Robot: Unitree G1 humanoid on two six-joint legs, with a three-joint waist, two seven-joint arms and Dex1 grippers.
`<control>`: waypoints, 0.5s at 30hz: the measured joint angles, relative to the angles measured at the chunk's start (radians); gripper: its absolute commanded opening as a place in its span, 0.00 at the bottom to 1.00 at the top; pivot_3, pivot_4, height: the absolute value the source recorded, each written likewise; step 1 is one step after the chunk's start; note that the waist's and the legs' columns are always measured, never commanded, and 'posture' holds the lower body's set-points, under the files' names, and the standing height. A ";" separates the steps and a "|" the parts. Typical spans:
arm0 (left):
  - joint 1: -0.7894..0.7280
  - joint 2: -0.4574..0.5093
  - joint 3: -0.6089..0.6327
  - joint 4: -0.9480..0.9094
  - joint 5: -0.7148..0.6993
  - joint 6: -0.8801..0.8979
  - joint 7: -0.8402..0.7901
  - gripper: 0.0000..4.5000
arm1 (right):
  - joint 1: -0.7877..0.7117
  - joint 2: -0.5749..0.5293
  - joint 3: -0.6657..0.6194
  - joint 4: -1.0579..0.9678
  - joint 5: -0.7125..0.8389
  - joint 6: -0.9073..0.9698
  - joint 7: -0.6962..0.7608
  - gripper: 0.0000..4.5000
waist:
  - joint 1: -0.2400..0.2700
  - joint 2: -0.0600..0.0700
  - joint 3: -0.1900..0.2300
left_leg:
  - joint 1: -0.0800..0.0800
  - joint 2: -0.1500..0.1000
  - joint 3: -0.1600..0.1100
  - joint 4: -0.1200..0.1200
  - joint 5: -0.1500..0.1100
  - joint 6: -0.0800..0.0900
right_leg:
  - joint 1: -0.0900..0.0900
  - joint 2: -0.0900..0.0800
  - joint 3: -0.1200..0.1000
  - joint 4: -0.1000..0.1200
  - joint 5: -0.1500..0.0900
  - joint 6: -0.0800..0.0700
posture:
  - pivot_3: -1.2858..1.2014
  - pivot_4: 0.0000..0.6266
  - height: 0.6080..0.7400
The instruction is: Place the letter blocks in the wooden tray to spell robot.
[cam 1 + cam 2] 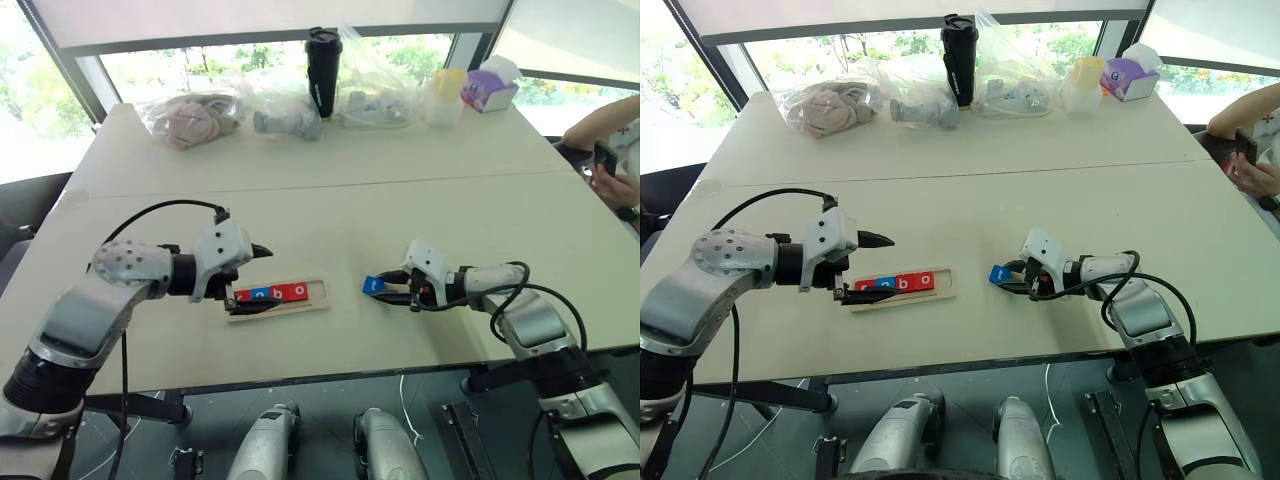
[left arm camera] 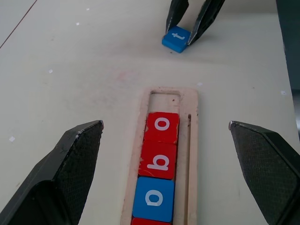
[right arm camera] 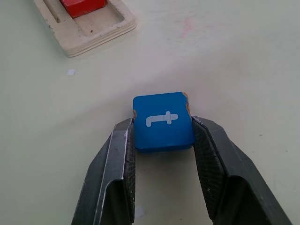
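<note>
The wooden tray [image 1: 318,301] lies on the table in front of my left arm. Several letter blocks sit in it in a row: a red one at the left end [image 1: 243,296], a blue o [image 2: 153,198], a red b [image 2: 158,161] and a red o [image 2: 162,126]. The slot at the tray's right end is bare. My left gripper [image 1: 252,280] hovers open over the tray, one finger on each side of it. To the right of the tray a blue t block [image 3: 159,112] rests on the table, with my right gripper [image 1: 378,290] shut on its two sides.
Plastic bags [image 1: 190,118], a black tumbler [image 1: 322,58], a pale cup [image 1: 447,92] and a purple tissue box [image 1: 488,90] line the table's far edge. A person's arm [image 1: 605,125] holding a phone reaches in at the right edge.
</note>
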 measured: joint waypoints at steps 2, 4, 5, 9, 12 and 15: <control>0.006 0.010 0.002 0.000 0.000 0.000 -0.001 1.00 | -0.026 -0.001 -0.001 -0.018 0.014 0.025 0.012 0.26 | 0.000 0.000 0.000 | 0.000 0.000 0.000 0.000 0.000 0.001 | 0.000 0.000 0.000 0.000 0.000 0.000 | 0.52 0.24 1.00; 0.018 0.028 0.005 -0.001 -0.001 0.000 -0.004 1.00 | -0.075 0.000 0.002 -0.050 0.031 0.049 0.038 0.26 | -0.006 0.000 0.000 | 0.000 0.000 0.000 0.000 0.000 0.001 | -0.001 0.000 0.000 0.000 0.000 0.000 | 0.52 0.24 1.00; 0.027 0.034 0.008 -0.003 -0.001 0.000 -0.006 1.00 | -0.107 0.002 0.007 -0.060 0.036 0.056 0.053 0.26 | -0.006 0.000 0.000 | 0.000 0.000 0.000 -0.001 0.000 0.001 | -0.001 0.000 0.000 0.001 0.000 0.000 | 0.52 0.24 1.00; 0.075 0.047 0.011 -0.031 -0.003 0.000 -0.019 1.00 | -0.221 0.060 0.070 -0.071 0.036 0.055 0.107 0.26 | -0.004 0.000 0.000 | 0.000 0.001 0.000 -0.001 0.001 0.001 | -0.002 0.000 0.000 0.000 0.000 0.000 | 0.52 0.24 1.00; 0.085 0.053 0.011 -0.040 0.005 -0.005 -0.018 1.00 | -0.260 0.115 0.150 -0.020 0.012 0.023 0.145 0.26 | 0.003 0.000 0.000 | 0.000 0.000 0.000 -0.001 0.000 0.000 | -0.002 0.000 0.000 0.000 0.000 0.000 | 0.52 0.24 1.00; 0.104 0.052 0.016 -0.048 0.016 -0.004 0.005 1.00 | -0.298 0.144 0.222 0.082 -0.037 -0.037 0.182 0.26 | 0.000 0.000 0.000 | 0.000 -0.001 0.000 0.000 0.000 -0.001 | -0.004 0.000 0.000 0.000 0.000 0.000 | 0.52 0.24 1.00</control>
